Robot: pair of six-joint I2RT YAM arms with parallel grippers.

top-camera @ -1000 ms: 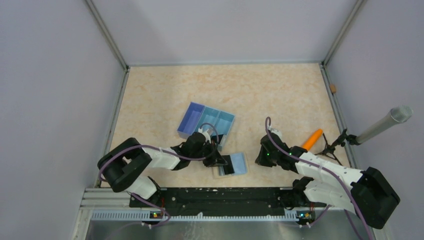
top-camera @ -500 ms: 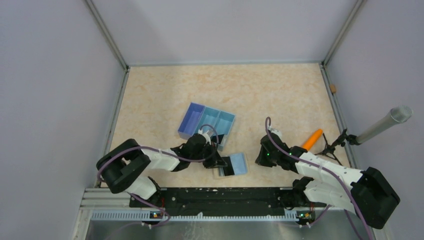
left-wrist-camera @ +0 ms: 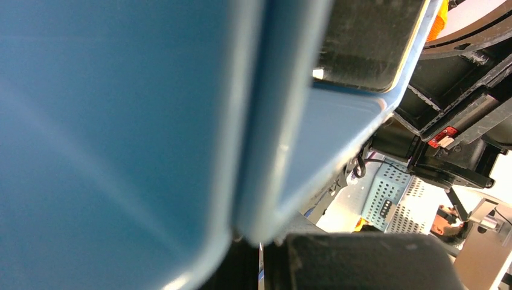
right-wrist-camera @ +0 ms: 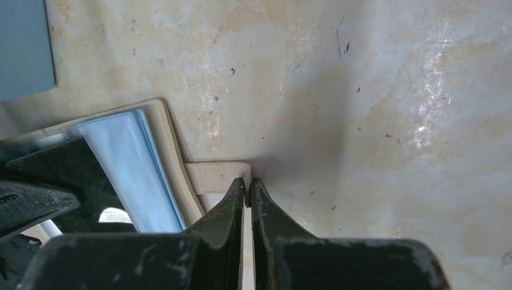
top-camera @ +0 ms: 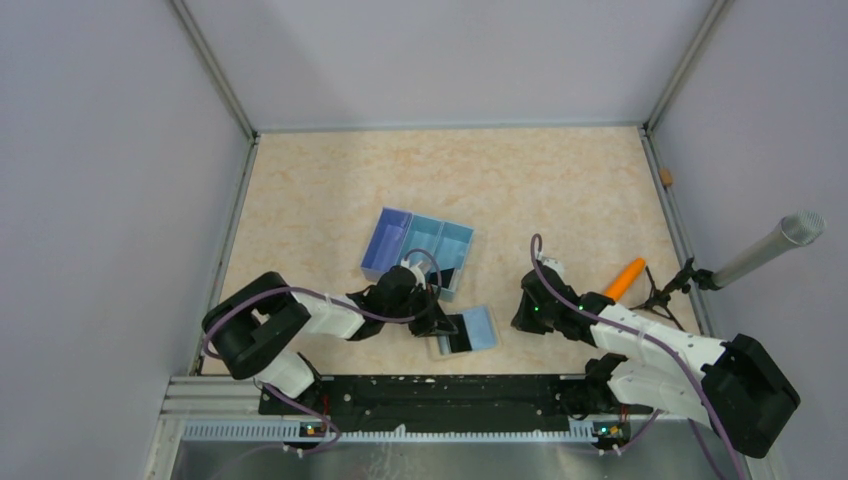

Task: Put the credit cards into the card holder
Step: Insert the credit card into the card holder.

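A black credit card [top-camera: 479, 327] lies partly inside the beige card holder [top-camera: 437, 348] near the table's front. My left gripper [top-camera: 445, 328] is shut on a card's edge. In the left wrist view [left-wrist-camera: 262, 238] the blurred blue tray fills most of the picture. My right gripper [top-camera: 517, 318] is at the holder's right side. In the right wrist view it [right-wrist-camera: 248, 183] is shut on the holder's beige flap [right-wrist-camera: 214, 176]. A black card sits at the holder's light-blue sleeve [right-wrist-camera: 166, 139] to the left.
The blue three-compartment tray [top-camera: 421, 249] stands just behind the left gripper, touching the arm. An orange object [top-camera: 628, 276] and a microphone on a small stand [top-camera: 760, 252] are at the right. Grey walls surround the table.
The left arm has shifted slightly to the right, and the blue tray has been nudged a little right with it. The right arm has not moved.
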